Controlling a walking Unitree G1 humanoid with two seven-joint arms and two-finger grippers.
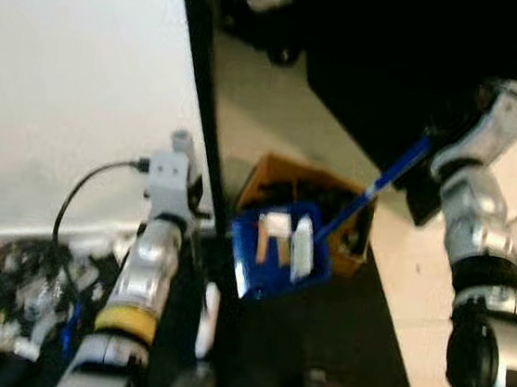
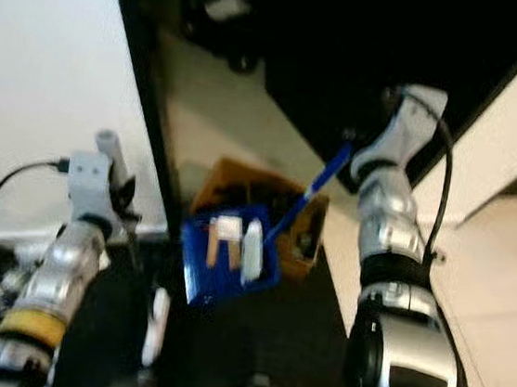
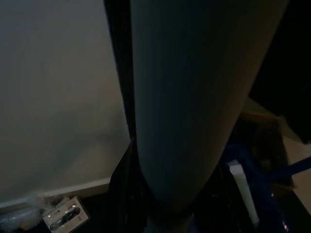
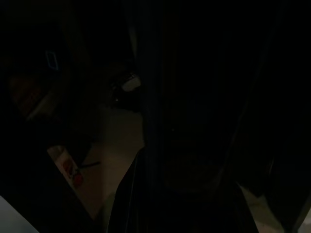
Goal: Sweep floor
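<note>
1. Holding a blue dustpan handle [image 1: 386,185], the right arm reaches forward from the right side of the head views; the right claw [image 2: 361,154] sits at the handle's upper end against a dark background, and whether its fingers are pinched around the handle cannot be told.
2. The handle slants down to a blue dustpan [image 1: 280,252] on the floor [image 1: 268,111], between the two arms.
3. Pale bits of litter [image 1: 301,247] lie inside the dustpan.
4. Just behind the dustpan sits an orange-brown box [image 1: 275,172] with dark contents.
5. The left arm is raised in front of a white wall panel [image 1: 75,79], beside a dark vertical edge; the left claw [image 1: 182,143] is hard to read, so its fingers cannot be told.
6. In the left wrist view a broad grey pole [image 3: 189,97] runs close along the camera.
7. Cluttered small items [image 1: 22,297] lie on the floor at the lower left.
</note>
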